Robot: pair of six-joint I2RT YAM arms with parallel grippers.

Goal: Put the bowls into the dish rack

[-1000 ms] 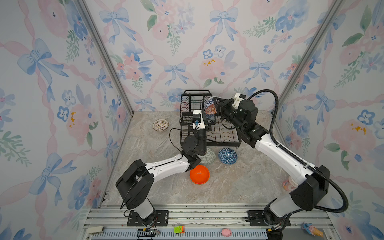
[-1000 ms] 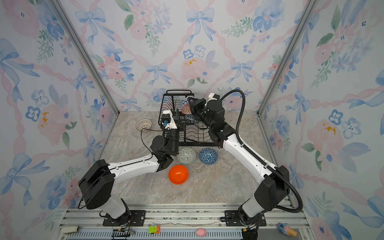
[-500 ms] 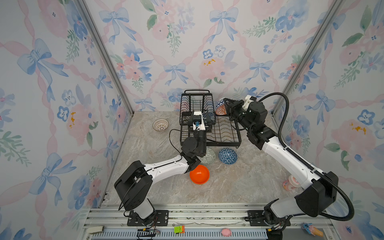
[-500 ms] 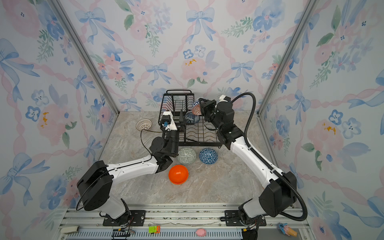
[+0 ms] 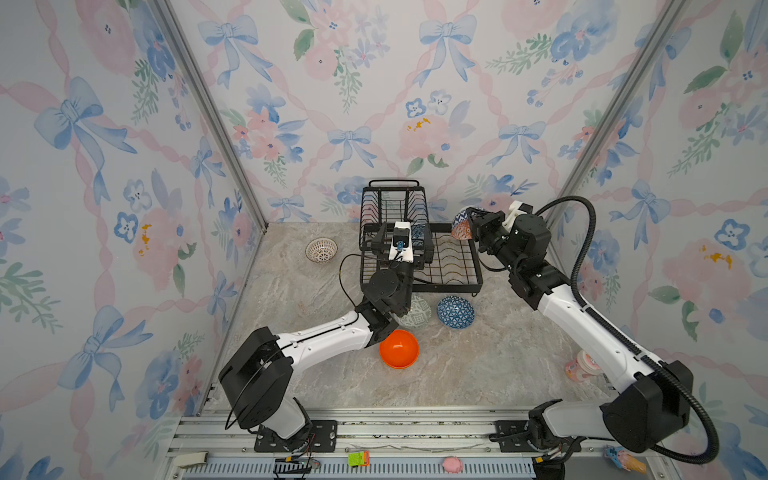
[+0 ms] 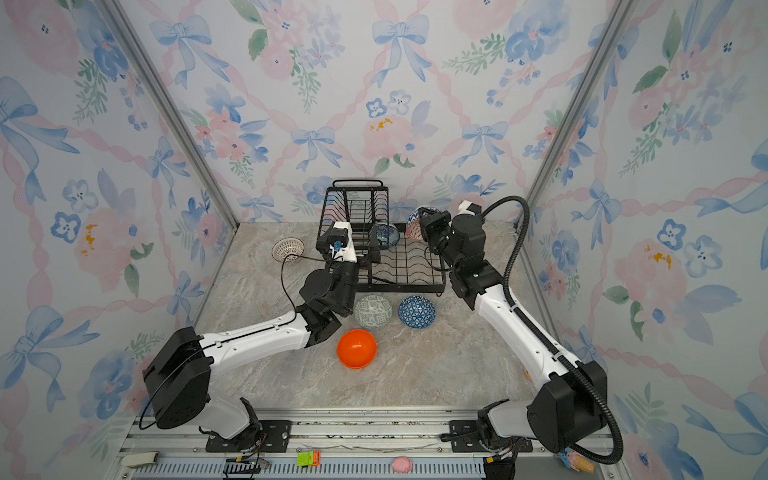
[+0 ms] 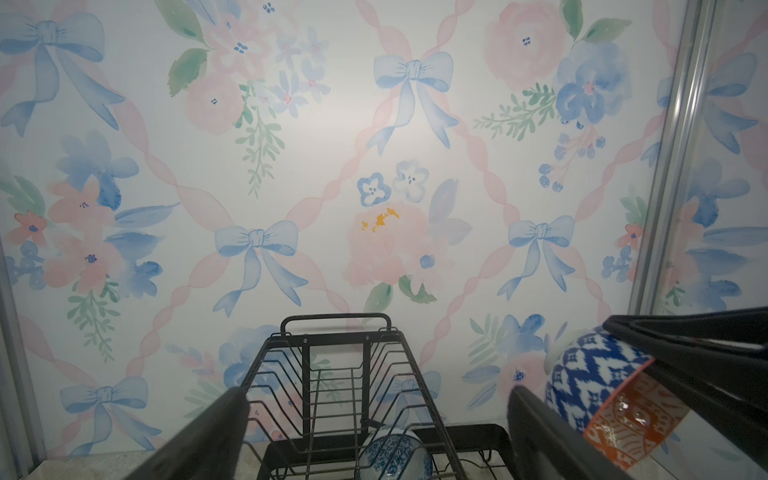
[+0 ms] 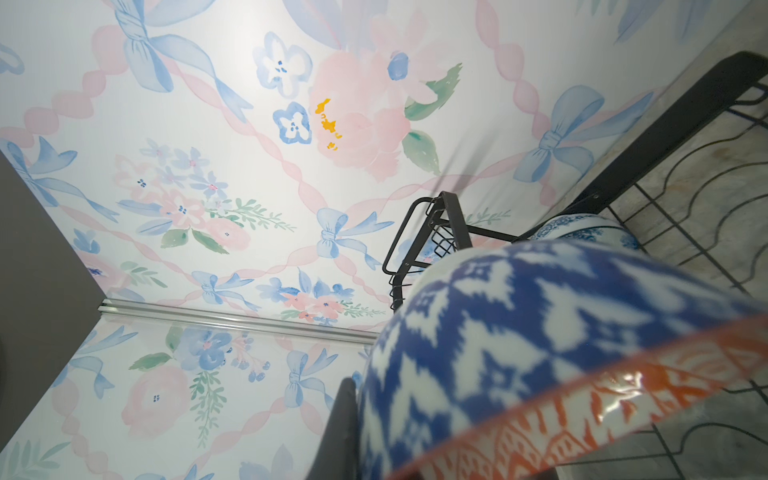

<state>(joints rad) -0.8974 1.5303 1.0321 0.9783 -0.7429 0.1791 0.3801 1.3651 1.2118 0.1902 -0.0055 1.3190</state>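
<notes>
The black wire dish rack (image 5: 478, 275) (image 6: 442, 274) stands at the back. A blue-and-white bowl (image 5: 418, 232) (image 6: 385, 235) (image 7: 395, 457) leans in it beside the raised basket. My left gripper (image 5: 402, 244) (image 6: 349, 249) (image 7: 376, 395) hovers over it, open and empty. My right gripper (image 5: 473, 226) (image 6: 424, 226) is shut on the rim of the red-orange patterned bowl (image 5: 460, 223) (image 6: 413, 224) (image 8: 540, 332), held tilted above the rack's far right corner. On the table lie the white lattice bowl (image 5: 321, 250), grey-green bowl (image 5: 417, 312), dark blue bowl (image 5: 455, 311) and orange bowl (image 5: 399, 349).
A pink cup-like object (image 5: 582, 365) sits by the right wall under my right arm. Small toys lie on the front rail (image 5: 358, 458). Flowered walls close in the table on three sides, and the rack stands close to the back wall.
My left gripper has opened wide, and the blue-and-white bowl rests free in the rack. My right gripper has carried the red-orange patterned bowl rightward, from over the rack to its far right corner.
</notes>
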